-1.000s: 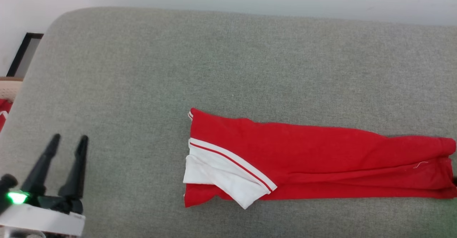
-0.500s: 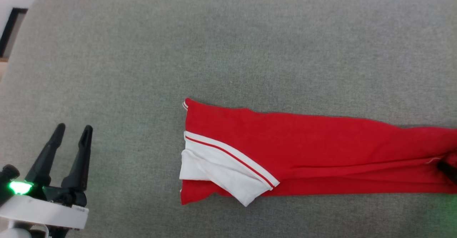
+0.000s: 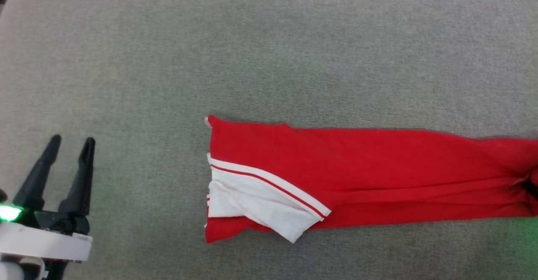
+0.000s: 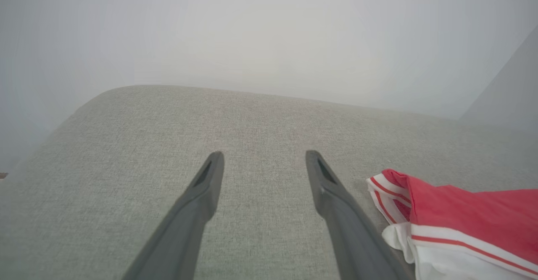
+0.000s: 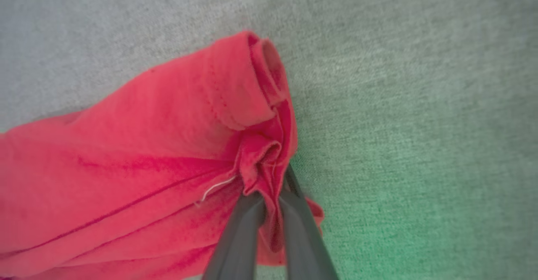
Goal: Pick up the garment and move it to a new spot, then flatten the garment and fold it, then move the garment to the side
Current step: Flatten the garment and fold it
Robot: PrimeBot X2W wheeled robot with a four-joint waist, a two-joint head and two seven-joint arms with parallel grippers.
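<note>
The garment (image 3: 370, 179), a red shirt folded into a long band, lies across the grey cushion (image 3: 269, 61) with its white sleeve and striped trim at the left end. My right gripper (image 5: 269, 187) is shut on a bunched fold at the garment's (image 5: 126, 179) right end; in the head view just a dark tip of the right gripper (image 3: 531, 186) pokes in at the frame's right edge. My left gripper (image 3: 70, 145) stands open at the lower left, well apart from the shirt. In the left wrist view the left gripper (image 4: 264, 159) hovers over bare fabric, the garment's (image 4: 462, 212) sleeve end to its right.
The grey cushion's rounded far edge (image 4: 126, 91) meets a pale wall (image 4: 269, 32) in the left wrist view. Green light tints the cushion beside my right fingers (image 5: 420, 221).
The head camera has tilted down, so the wall and the cushion's far edge left the picture. The right gripper's tip came onto the garment's right end, and the cloth there is now bunched.
</note>
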